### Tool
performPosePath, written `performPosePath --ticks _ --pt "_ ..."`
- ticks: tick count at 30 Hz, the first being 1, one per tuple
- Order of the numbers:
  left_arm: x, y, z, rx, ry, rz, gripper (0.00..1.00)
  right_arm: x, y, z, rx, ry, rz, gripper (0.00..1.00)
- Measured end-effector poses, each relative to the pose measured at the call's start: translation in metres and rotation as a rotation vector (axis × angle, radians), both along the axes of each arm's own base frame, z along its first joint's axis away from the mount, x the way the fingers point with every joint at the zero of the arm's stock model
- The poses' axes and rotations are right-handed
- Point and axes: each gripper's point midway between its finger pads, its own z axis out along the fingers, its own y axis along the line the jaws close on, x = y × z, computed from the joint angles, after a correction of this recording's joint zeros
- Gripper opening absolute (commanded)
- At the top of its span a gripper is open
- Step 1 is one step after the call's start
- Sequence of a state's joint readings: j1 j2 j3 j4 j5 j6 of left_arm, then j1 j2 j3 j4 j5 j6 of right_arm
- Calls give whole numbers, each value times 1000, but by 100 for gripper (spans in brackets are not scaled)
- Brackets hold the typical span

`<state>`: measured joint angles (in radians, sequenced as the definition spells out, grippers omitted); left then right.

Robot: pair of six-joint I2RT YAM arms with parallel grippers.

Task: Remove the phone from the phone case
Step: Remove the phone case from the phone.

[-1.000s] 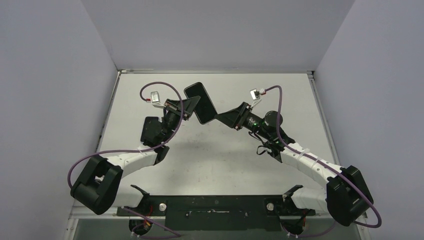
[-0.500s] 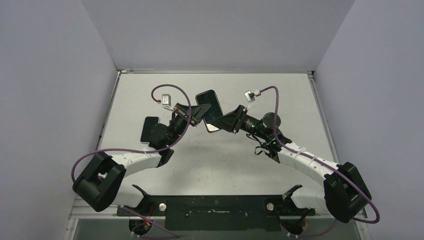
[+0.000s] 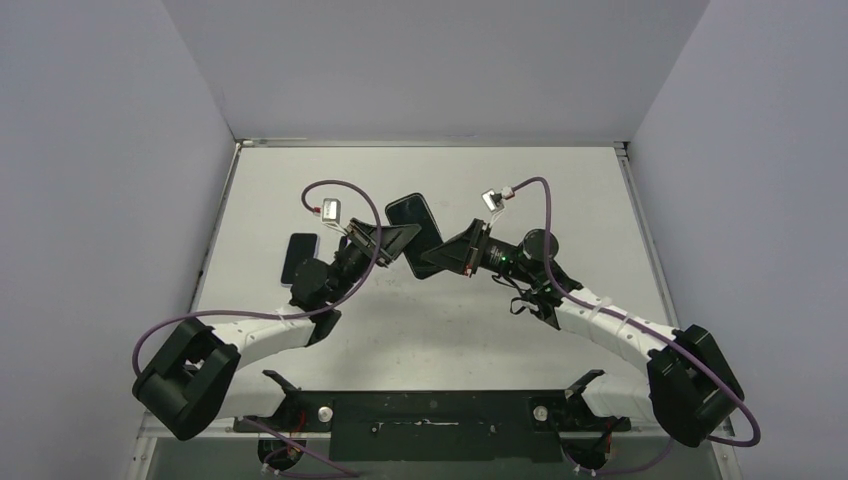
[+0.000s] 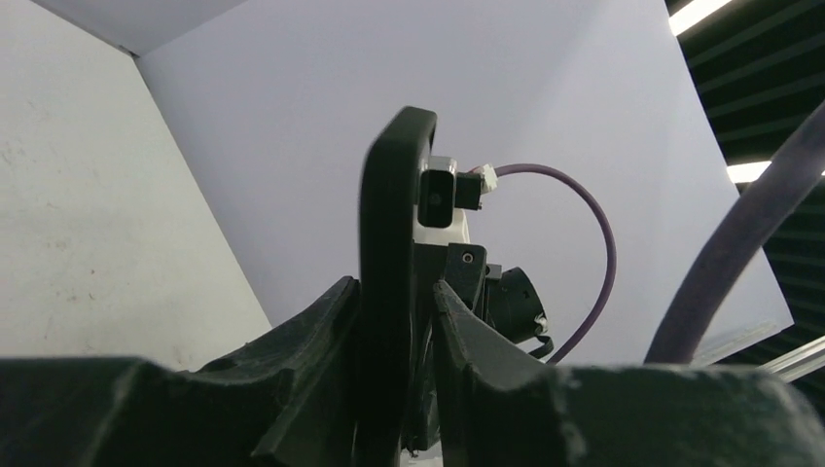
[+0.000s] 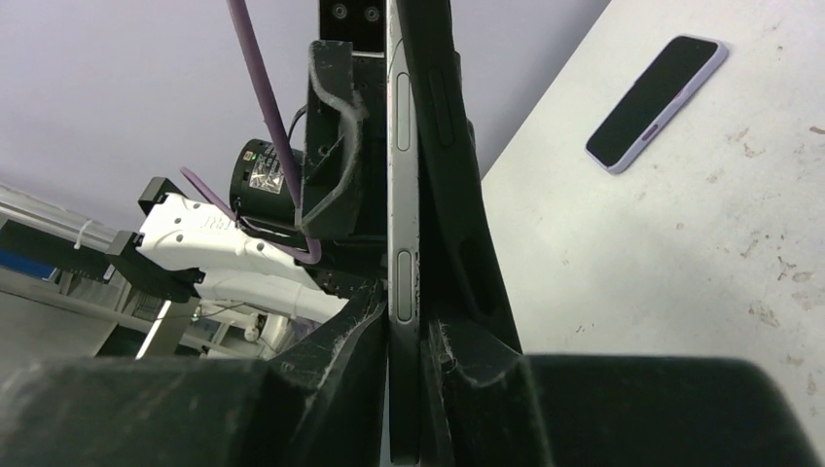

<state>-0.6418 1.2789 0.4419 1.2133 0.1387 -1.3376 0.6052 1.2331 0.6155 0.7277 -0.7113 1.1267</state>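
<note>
My left gripper (image 4: 394, 304) clamps the phone case (image 4: 387, 195), right gripper (image 5: 413, 326) pinches phone (image 5: 402, 195) only — lower ends cut off; lavender phone (image 3: 299, 258) at their nine o'clock.

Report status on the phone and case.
Left gripper shut on phone case; right gripper shut on phone. Case edge parted from phone, not off. Second phone on table, apart.

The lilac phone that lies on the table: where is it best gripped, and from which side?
The lilac phone lies flat on the table, screen up, so only its thin sides offer a hold. Probably grip across its two long edges, coming straight down from above; its width is easier to span than its length.
</note>
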Motion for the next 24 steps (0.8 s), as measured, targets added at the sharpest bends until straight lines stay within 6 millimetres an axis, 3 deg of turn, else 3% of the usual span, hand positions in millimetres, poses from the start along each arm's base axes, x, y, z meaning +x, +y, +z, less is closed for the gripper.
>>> performPosePath --ticks 3,10,24 --pt "-8 -4 -9 29 -1 -31 45 0 -1 -6 -13 5 -1 0" --pt "-17 -3 -26 74 3 -68 58 3 -2 -20 -37 42 -20 0" --pt "-14 25 -36 157 -82 -13 70 22 -2 -29 -18 103 -73 0"
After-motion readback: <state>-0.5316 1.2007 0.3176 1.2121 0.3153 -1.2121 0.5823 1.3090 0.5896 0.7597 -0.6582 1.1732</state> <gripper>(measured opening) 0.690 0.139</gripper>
